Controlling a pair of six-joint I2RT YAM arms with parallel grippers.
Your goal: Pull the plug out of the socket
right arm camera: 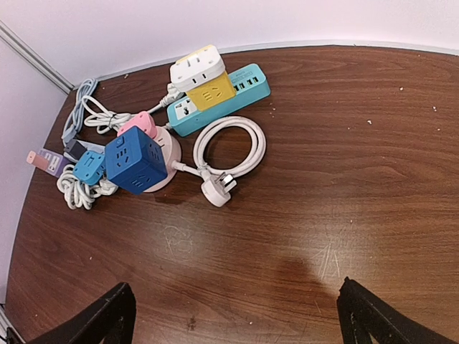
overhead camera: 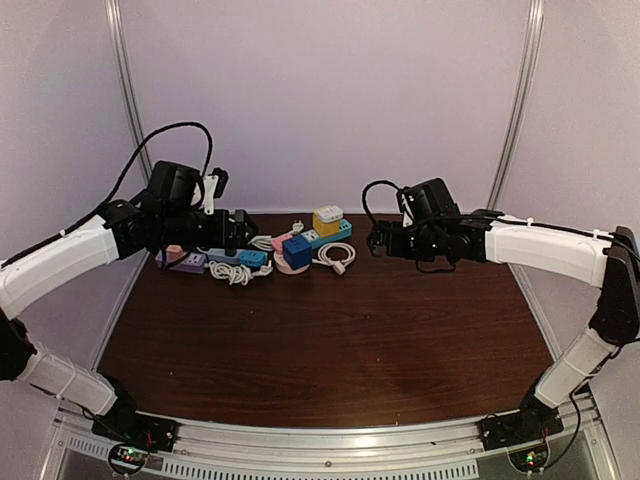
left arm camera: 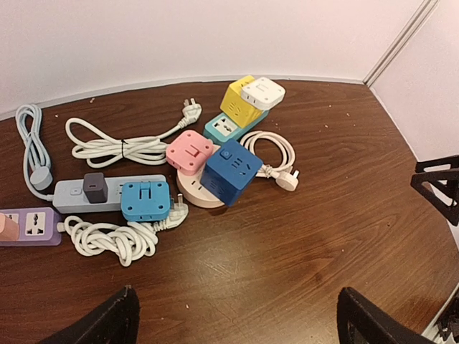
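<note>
stage: not started – no plug pulled, nothing gripped
left fingers (left arm camera: 107,324): spread wide, empty; they hover over the bench (left arm camera: 287,265), pile in upper left-centre of their view, well apart from it
right fingers (right arm camera: 100,319): spread wide, empty; pile in upper left of their view, well apart
task things: heap of strips + adapters at the far side of the bench, upper centre of top view, btwn the two arms, nearer the left one
plug candidates: dark grey adapter (left arm camera: 95,188) + flat blue adapter (left arm camera: 145,201) on grey strip (left arm camera: 68,193); pink adapter (left arm camera: 189,152) + blue cube (left arm camera: 231,172) appear to sit on round white base (left arm camera: 195,197); yellow cube (left arm camera: 237,104) w/ white adapter (left arm camera: 262,92) on teal strip (left arm camera: 221,129)
which one is meant: can't tell from the task line
loose white plug (left arm camera: 288,180): on a coiled cord, lies on the bench just right of blue cube, in no socket – prob. not the job
done: nil, as far as pics show; all candidates look seated
left to do: pick a plug, bring one pair of fingers down around it, close, prob. pin its strip w/ the other pair, pull straight off
risk: light strips prob. lift w/ the plug if not held down; pile is crowded, so neighbours may get knocked
</note>
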